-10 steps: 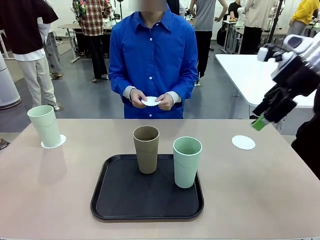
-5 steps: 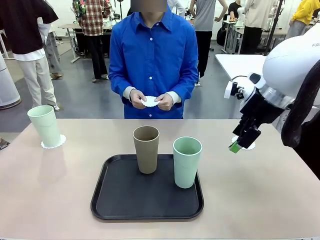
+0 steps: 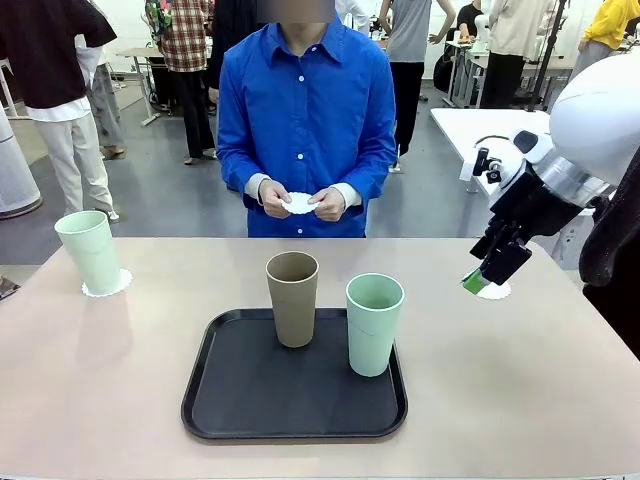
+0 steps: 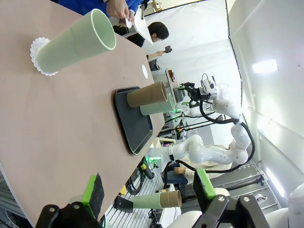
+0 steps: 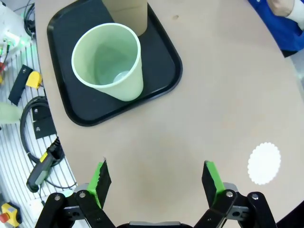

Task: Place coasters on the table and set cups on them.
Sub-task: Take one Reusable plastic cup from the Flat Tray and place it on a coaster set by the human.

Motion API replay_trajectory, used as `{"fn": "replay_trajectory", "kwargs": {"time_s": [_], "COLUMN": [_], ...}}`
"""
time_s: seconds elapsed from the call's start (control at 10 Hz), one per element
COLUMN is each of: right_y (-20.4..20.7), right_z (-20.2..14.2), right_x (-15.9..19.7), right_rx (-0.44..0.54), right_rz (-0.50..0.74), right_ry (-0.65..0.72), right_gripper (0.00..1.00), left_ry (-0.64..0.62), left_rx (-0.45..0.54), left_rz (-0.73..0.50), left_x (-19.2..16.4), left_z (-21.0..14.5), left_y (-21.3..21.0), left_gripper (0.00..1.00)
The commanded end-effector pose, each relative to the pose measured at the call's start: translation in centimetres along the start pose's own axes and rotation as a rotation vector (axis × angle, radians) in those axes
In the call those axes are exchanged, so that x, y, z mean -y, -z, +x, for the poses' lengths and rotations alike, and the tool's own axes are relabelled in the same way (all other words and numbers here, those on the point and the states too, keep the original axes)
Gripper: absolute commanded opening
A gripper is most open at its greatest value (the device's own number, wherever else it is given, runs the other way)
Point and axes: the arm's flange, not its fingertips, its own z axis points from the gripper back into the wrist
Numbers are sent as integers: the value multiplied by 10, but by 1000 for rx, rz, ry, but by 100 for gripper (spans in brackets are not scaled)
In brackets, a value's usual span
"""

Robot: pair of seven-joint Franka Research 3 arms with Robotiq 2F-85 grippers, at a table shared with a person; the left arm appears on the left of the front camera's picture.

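One mint cup [image 3: 90, 250] stands on a coaster [image 3: 108, 286] at the table's [image 3: 120, 380] far left. On the black tray [image 3: 230, 400] stand a tan cup [image 3: 292, 298] and a second mint cup [image 3: 374, 323]. Another coaster [image 3: 496, 292] lies bare at the right, partly behind my right gripper [image 3: 488, 272], which hangs open above it. The right wrist view has that gripper [image 5: 156, 170] open over bare table, between the mint cup [image 5: 111, 61] and the coaster [image 5: 264, 163]. My left gripper [image 4: 147, 183] is open, well back from the left mint cup [image 4: 76, 42]. The person holds a coaster [image 3: 301, 203].
The person in blue stands at the far edge with both hands together at the waist. A white table [image 3: 500, 150] stands behind on the right. Bare tabletop lies between the tray and each coaster. Cables and tools [image 5: 38, 166] lie below the table's near edge.
My right arm has swung in from the right edge and dropped toward the right coaster, then eased slightly back to the right. Cups, tray and the person's hands stayed put.
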Motion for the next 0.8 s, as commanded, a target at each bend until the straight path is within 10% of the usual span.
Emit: {"fn": "replay_trajectory", "kwargs": {"time_s": [0.0,0.7], "right_y": [-4,67], "right_z": [-12,-74], "right_x": [15,97], "right_rx": [120,770], "right_rz": [110,286], "right_ry": [-167,-274], "right_gripper": [100,100], "left_ry": [11,11], "left_rx": [-3,-3], "left_rz": [-4,-4], "left_x": [1,1], "left_z": [-3,-3], "left_y": [-1,-1], "left_gripper": [100,100]}}
